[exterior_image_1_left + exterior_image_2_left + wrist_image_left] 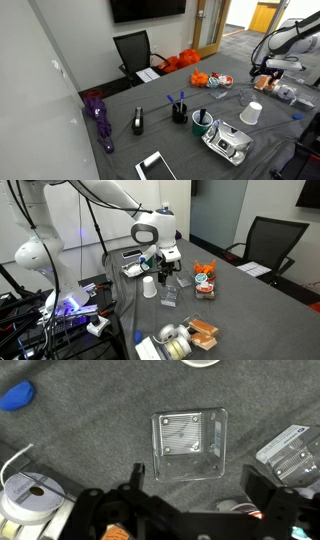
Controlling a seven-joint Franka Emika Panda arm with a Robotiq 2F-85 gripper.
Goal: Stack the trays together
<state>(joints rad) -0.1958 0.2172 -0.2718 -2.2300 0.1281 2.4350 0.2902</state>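
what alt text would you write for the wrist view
A clear square plastic tray lies flat on the grey table, just beyond the open claw, which spreads wide along the bottom edge. A blue object sits top left and a spool lower left.

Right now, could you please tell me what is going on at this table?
The robot arm is working over a grey table. Its gripper is open and holds nothing. In the wrist view, a clear plastic tray lies flat on the table just ahead of the fingers, not gripped. A white cup stands nearby in an exterior view. As far as I can see, no tray has been picked up or stacked so far.
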